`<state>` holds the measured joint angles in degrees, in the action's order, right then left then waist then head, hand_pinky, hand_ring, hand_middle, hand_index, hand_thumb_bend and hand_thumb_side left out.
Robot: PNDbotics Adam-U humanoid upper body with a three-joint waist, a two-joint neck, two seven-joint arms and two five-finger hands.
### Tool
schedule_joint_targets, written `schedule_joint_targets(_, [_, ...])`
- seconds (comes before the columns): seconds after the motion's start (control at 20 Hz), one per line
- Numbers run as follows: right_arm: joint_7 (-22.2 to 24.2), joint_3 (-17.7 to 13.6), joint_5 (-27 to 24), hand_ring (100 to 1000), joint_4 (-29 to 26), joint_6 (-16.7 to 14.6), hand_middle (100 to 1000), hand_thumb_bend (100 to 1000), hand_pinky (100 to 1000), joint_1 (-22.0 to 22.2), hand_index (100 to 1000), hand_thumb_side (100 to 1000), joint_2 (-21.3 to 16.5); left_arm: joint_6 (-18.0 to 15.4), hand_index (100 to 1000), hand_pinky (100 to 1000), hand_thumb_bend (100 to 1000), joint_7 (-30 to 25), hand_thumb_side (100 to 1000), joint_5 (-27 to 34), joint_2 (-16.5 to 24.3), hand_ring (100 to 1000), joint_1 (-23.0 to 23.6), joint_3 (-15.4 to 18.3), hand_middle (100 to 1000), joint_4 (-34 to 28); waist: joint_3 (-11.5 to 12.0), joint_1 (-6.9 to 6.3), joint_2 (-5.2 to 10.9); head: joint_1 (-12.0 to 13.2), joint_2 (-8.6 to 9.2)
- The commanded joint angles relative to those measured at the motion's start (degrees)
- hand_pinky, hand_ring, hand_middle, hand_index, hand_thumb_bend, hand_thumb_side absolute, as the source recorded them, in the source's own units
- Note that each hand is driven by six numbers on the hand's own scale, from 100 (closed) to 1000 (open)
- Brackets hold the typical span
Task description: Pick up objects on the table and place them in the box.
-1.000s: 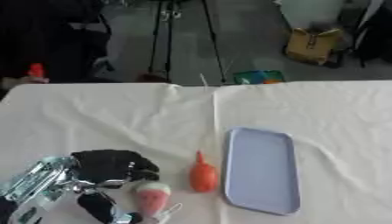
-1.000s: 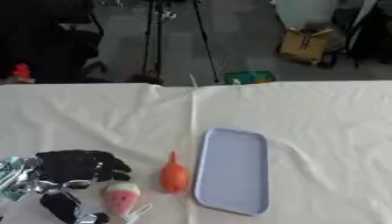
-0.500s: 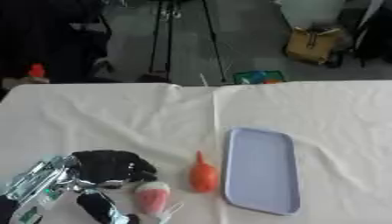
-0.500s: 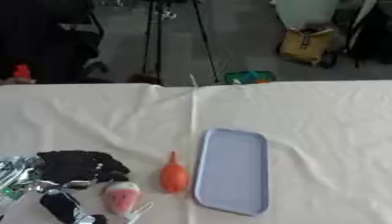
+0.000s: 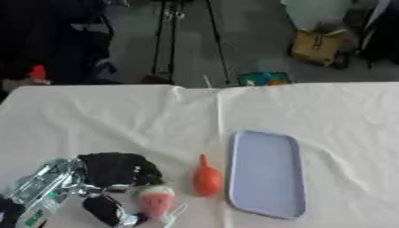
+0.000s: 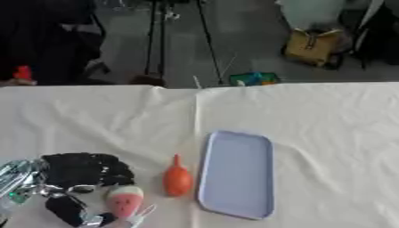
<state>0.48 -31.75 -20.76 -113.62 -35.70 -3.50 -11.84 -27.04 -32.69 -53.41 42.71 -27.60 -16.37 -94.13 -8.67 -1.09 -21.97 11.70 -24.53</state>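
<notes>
Reaching in from the near-left corner of the table (image 5: 327, 111), the robot's left hand (image 5: 117, 171) lies low over the white cloth, its black palm and fingers open beside a small pink-and-red piece (image 5: 156, 200) with a pale green cap at its upper end, shaped rather like a wedge of watermelon. The dark thumb (image 5: 105, 209) curves under and to the left of that piece, and the piece sits unheld by the fingertips, close to the near edge of the table. Behind the palm, the silver wrist (image 5: 43, 187) runs off toward the near-left corner.

Just to the right of the hand, apart from it, an orange bulb-shaped object (image 6: 177, 178) lies on the cloth with its thin tip pointing toward the far edge and its rounded body toward the near edge. Just beside the orange object, on its right, sits a pale lavender rectangular tray (image 6: 238, 171) with rounded corners, its long sides running from near to far and slightly askew; it lies flat, with nothing showing inside it.

The cloth is creased, with one fold running from the far edge down toward the tray. The robot's right hand shows in neither eye view.
</notes>
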Motion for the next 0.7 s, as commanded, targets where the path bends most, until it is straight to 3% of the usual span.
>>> schedule_joint_targets(0.05, [0.01,-0.36,-0.08,832,-0.97,0.14,757,100,818,-0.06,838,861,-0.64,0.26,1000,1000,327,-0.09,1000,0.86,0.69,998,-0.81,0.03,950,-0.57,-0.05,0.03,0.86,0.08,0.76])
schedule_joint_targets(0.15, [-0.06,-0.38,-0.04,832,-0.97,0.18,757,100,818,-0.06,838,861,-0.64,0.55,1000,1000,327,-0.75,1000,1.57,0.64,998,-0.87,-0.05,950,-0.84,-0.04,0.03,0.87,0.08,0.76])
schedule_joint_targets(0.25, [-0.13,-0.36,-0.02,833,-0.97,0.33,758,100,819,-0.09,838,855,-0.62,0.74,1000,1000,418,-2.08,1000,2.38,0.41,1000,-0.92,-0.38,958,-0.90,-0.01,-0.05,0.91,0.09,0.83])
schedule_joint_targets(0.7, [-0.51,-0.46,-0.06,833,-0.97,0.40,758,100,820,-0.22,834,850,-0.60,1.56,1000,1000,405,-5.08,1000,2.91,-0.08,982,-1.30,-0.71,929,-0.38,-0.05,-0.11,0.80,0.05,0.93])
